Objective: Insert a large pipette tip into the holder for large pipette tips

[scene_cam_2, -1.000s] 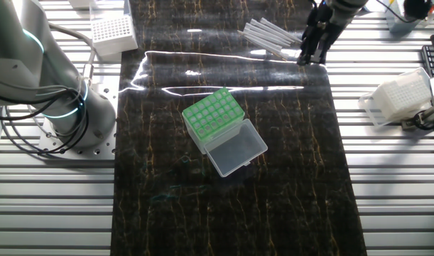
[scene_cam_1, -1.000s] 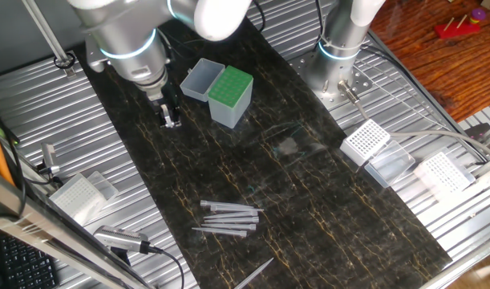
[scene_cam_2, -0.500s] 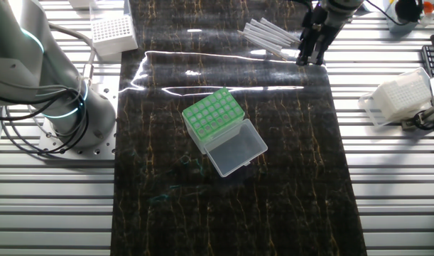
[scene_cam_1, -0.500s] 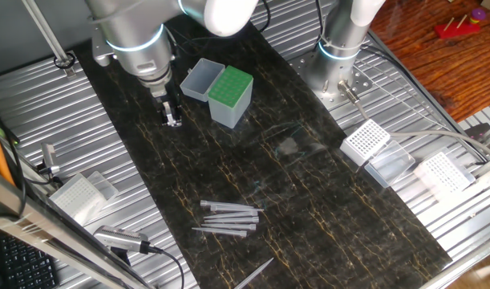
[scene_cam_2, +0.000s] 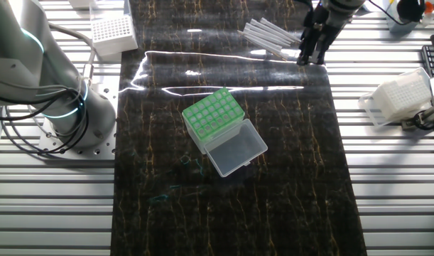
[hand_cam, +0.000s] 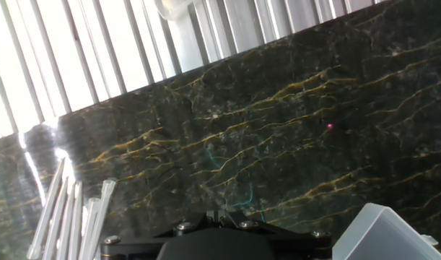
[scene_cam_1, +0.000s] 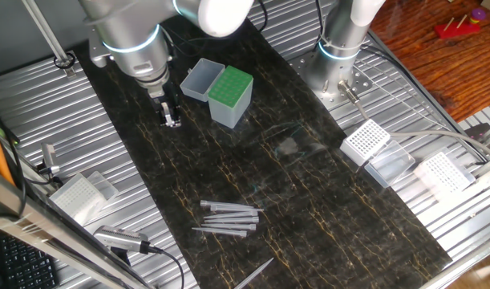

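The holder for large pipette tips (scene_cam_1: 230, 87) (scene_cam_2: 213, 116) stands on the black mat, green perforated top up, its clear lid (scene_cam_1: 200, 79) (hand_cam: 382, 231) hinged open beside it. Several large pipette tips (scene_cam_1: 228, 217) (scene_cam_2: 270, 35) (hand_cam: 68, 217) lie loose in a bundle on the mat. My gripper (scene_cam_1: 171, 119) (scene_cam_2: 310, 57) points down over the mat, left of the lid and apart from the bundle. Its fingers look pressed together with nothing between them. The hand view shows the gripper's base, the mat and the loose tips.
White-grid racks with clear lids sit off the mat (scene_cam_1: 365, 140) (scene_cam_1: 441, 172) (scene_cam_1: 76, 193) (scene_cam_2: 110, 32) (scene_cam_2: 405, 96). A second arm's base (scene_cam_1: 337, 56) (scene_cam_2: 53, 92) stands by the mat. One lone tip (scene_cam_1: 257, 273) lies near the mat's front edge.
The arm's wrist has shifted slightly while the fingertips stay at almost the same spot over the mat. The tips and the holder have not moved.
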Action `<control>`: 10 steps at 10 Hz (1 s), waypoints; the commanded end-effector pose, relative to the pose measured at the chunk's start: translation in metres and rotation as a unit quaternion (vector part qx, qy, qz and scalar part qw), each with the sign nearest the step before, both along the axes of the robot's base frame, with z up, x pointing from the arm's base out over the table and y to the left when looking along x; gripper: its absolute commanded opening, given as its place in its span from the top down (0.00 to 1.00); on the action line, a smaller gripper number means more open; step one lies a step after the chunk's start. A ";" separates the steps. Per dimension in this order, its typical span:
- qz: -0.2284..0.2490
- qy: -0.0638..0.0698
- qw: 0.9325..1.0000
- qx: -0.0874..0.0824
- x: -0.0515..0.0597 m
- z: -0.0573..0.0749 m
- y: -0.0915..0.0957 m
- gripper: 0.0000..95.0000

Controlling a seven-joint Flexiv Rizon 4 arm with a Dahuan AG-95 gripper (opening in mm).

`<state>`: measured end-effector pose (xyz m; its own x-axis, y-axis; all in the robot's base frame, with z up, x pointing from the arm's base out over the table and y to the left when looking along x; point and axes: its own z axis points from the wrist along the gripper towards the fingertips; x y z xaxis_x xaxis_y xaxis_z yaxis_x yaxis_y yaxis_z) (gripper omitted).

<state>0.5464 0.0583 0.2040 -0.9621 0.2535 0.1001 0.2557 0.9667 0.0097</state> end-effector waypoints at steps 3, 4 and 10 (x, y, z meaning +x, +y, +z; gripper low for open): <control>0.001 0.007 1.000 -0.024 0.001 0.000 0.000 1.00; 0.000 -0.034 0.999 -0.019 0.001 0.000 0.000 1.00; 0.000 -0.007 1.000 0.008 0.001 0.000 0.000 1.00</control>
<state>0.5466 0.0576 0.2044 -0.9686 0.2474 0.0245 0.2478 0.9687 0.0132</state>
